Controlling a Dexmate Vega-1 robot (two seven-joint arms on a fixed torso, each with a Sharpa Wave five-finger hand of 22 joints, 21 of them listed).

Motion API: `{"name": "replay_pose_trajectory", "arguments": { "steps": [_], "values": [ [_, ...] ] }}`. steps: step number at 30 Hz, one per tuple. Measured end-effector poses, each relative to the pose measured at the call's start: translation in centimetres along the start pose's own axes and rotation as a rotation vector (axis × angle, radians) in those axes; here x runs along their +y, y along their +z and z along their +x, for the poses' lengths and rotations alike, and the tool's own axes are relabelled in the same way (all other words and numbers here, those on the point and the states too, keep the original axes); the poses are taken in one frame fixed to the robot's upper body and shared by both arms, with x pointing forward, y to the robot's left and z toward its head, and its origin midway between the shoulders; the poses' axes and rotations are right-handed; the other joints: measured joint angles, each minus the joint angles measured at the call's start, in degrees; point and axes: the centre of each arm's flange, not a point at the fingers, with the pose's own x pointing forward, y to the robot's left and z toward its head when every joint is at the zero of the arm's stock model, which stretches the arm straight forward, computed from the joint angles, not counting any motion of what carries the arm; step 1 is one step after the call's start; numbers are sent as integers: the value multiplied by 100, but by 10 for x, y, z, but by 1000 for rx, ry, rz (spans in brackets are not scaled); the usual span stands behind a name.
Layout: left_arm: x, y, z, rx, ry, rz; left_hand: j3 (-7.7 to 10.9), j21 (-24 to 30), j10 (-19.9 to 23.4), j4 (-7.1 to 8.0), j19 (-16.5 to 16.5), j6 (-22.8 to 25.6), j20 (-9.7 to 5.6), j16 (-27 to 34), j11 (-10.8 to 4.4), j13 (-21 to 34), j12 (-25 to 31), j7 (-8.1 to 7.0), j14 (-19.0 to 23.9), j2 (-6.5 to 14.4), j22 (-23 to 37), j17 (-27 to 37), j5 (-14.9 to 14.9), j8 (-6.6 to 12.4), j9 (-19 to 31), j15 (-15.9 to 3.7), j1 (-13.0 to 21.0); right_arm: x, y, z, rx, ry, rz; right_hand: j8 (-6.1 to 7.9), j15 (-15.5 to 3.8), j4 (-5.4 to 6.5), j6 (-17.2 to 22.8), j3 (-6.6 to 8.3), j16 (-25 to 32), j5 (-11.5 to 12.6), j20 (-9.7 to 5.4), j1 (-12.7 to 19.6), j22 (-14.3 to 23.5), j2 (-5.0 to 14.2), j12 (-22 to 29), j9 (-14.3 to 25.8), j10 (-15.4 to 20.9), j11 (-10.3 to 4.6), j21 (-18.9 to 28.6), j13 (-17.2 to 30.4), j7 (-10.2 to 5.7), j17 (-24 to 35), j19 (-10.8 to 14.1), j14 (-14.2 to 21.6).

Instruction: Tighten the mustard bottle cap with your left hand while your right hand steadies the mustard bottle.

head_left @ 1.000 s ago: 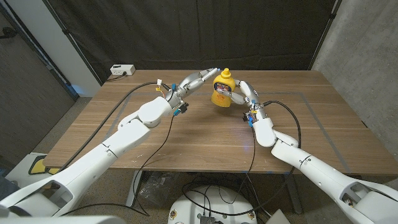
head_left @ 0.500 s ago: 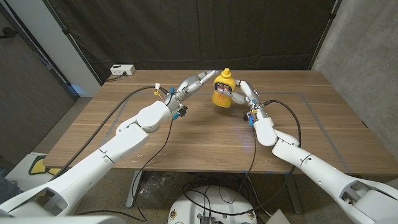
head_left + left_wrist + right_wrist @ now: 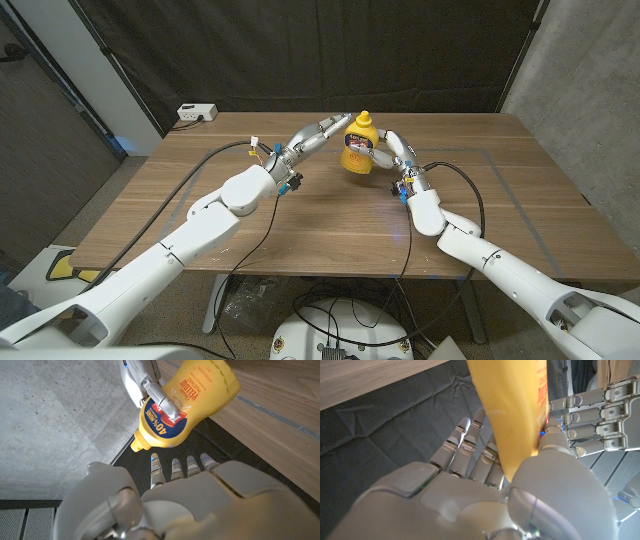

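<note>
- Head view: mustard bottle is held upright above the wooden table, toward the far edge, about midway across. Yellow body, yellow cap on top.
- Right hand comes at the bottle from the robot's right. Fingers wrap the lower body; thumb and fingers sit on opposite sides, clamped on the bottle.
- Left hand reaches in from the robot's left, fingers stretched out nearly straight and close together, tips up by the bottle's shoulder just below the cap. From this view I cannot tell whether the tips touch the bottle.
- Left wrist view: settles part of that. Left hand fingertips lie side by side with a dark gap between them and the cap; nothing held. Also shows the label, "yellow mustard" print, and one of the right hand's fingers pressed across it.
- Right wrist view: close look along the right hand. Mustard bottle runs between the thumb and the fingers, which are fanned slightly behind it. The left hand's fingers show beyond the bottle, straight and parallel.
- Head view extras: a white power strip at the far left corner of the table, black curtain behind, cables trailing from both wrists across the tabletop.
</note>
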Motion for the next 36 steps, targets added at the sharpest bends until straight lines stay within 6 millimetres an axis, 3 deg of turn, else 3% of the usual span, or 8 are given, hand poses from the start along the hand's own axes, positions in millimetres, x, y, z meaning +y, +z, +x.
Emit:
{"name": "replay_pose_trajectory", "arguments": {
  "steps": [16, 20, 36],
  "values": [
    [0, 0, -2, -1, -5, 18, -2, -34, -123, 1, 0, 23, 0, -33, -85, 0, -52, 19, -129, -1, 0, 0, 0, 24, 0, 19, -1, 4, 3, 0, 1, -5, 7, -15, 0, 0, 0, 0, 0, 6, 0, -2, 0, 2, -1, -1, -2, 1, 0, -7, 0, 0, 0, 0],
    [0, 1, -2, -2, -10, 27, -17, -55, -259, 17, 0, -120, 0, -69, -131, 0, -96, -58, -250, -1, 0, 0, 0, 24, 0, 39, -1, 6, 3, 0, 1, -3, 8, -15, 0, 0, 0, 0, -24, 6, 0, -2, 0, 2, -2, -2, -11, 10, 0, 1, 0, 0, 0, 0],
    [0, 5, 1, 3, -44, 69, -17, -78, -368, 17, 0, -111, 0, -68, -119, 0, -96, -50, -361, -1, 12, 14, 0, 16, -3, 50, -1, 7, 5, 0, -7, -2, 9, -37, 0, 0, 0, 0, -24, 5, 0, 1, 0, -1, -21, 3, -12, 11, -28, 1, 0, 0, 0, 0]
  ]
}}
